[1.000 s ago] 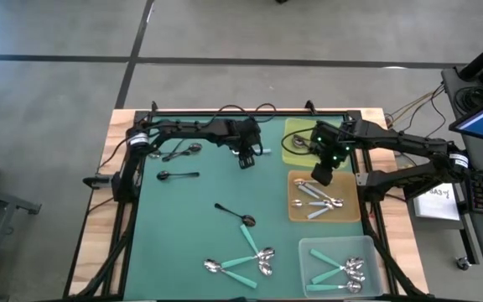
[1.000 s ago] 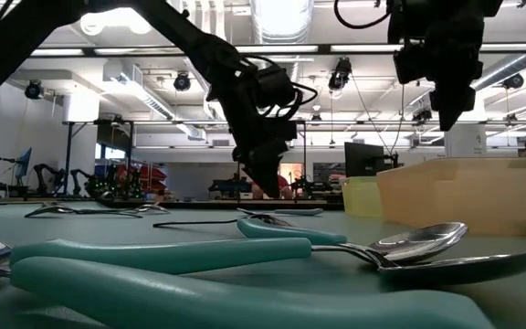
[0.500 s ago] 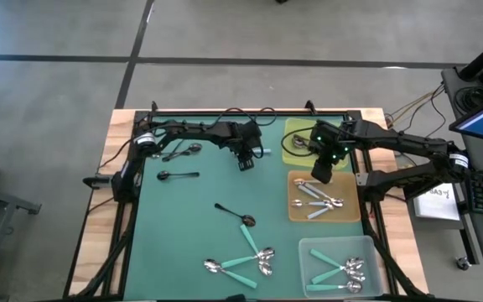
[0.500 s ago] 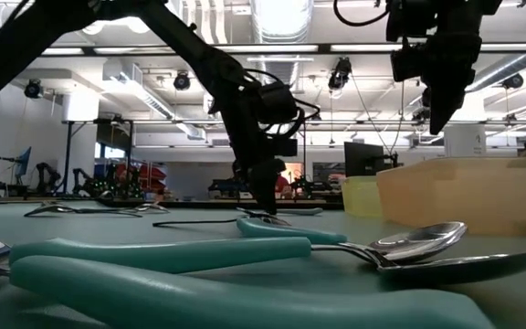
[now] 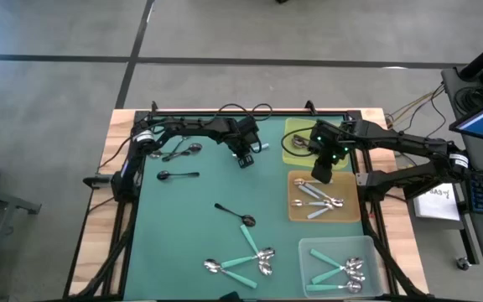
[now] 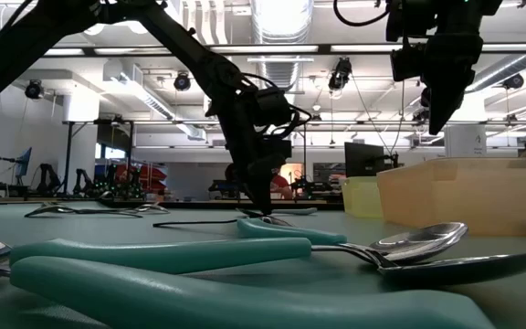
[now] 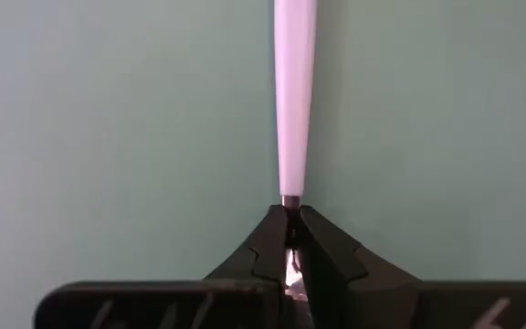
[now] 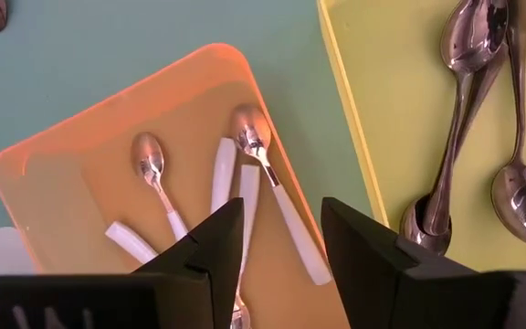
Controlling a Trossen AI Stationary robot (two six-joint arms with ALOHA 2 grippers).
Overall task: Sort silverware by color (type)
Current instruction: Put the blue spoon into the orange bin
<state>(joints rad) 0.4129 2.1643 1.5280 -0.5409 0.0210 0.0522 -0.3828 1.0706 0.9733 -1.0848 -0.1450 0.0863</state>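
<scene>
A light blue-handled spoon (image 5: 261,150) lies on the green mat at the far middle, and my left gripper (image 5: 246,158) is shut on it, fingertips down at the mat (image 6: 263,208). My right gripper (image 5: 321,174) hangs open and holds nothing above the orange tray (image 5: 350,201), which holds several light blue spoons (image 8: 268,187). The yellow tray (image 5: 293,149) behind it holds all-metal spoons (image 8: 464,110). Teal-handled spoons (image 5: 246,260) lie at the near middle, and more lie in the clear tray (image 5: 367,247). My left gripper pinches the spoon between its two fingers at the metal neck (image 7: 289,208), just past the narrow end of the light blue handle (image 7: 295,100). The fingers come from above, pointing down. The spoon lies flat on the mat, its handle running away from the fingertips.
Black spoons lie on the mat at the far left (image 5: 183,151), (image 5: 179,175) and in the middle (image 5: 235,214). Cables run along the table's far edge (image 5: 241,111). Bare mat lies between the middle spoon and the trays.
My left gripper has come down onto the mat at the light blue spoon and shut on its neck. The spoon has stayed flat where it lay. My right gripper has kept its place above the orange tray.
</scene>
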